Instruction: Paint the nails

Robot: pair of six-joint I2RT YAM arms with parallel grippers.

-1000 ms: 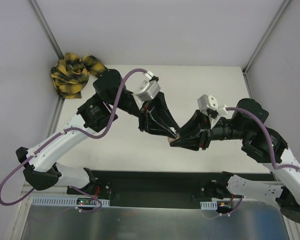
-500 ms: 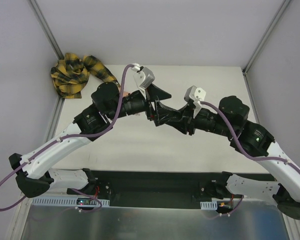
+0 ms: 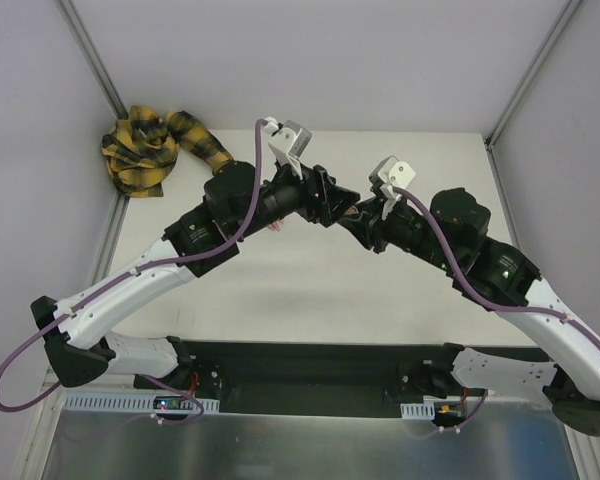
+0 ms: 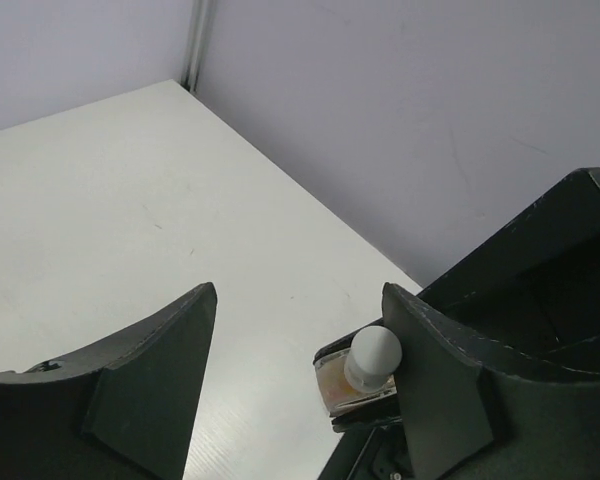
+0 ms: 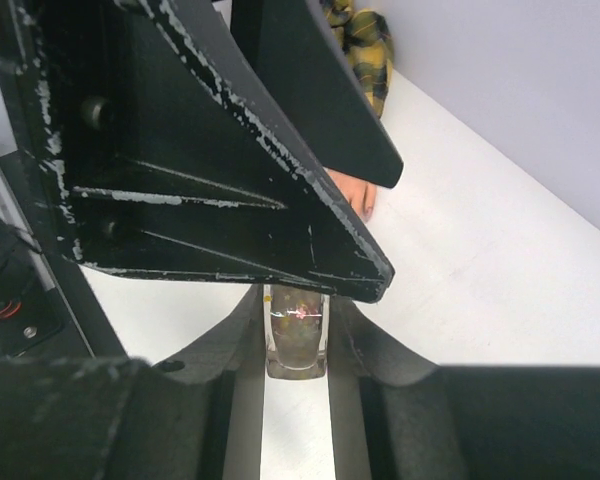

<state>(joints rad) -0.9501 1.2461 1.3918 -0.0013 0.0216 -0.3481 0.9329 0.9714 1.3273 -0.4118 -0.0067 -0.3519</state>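
Clear bottle (image 5: 296, 338), white cap (image 4: 373, 352) on, pinched between right fingers (image 5: 242, 345).

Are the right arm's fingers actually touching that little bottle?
Touching: the right wrist view shows the bottle pressed between both fingers, no gap on either side.

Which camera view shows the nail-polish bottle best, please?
The left wrist view: the bottle shows its white cap and glass body, clamped in the right pincer. The right wrist view shows only its glass body between the fingers; from above, the arms hide it.
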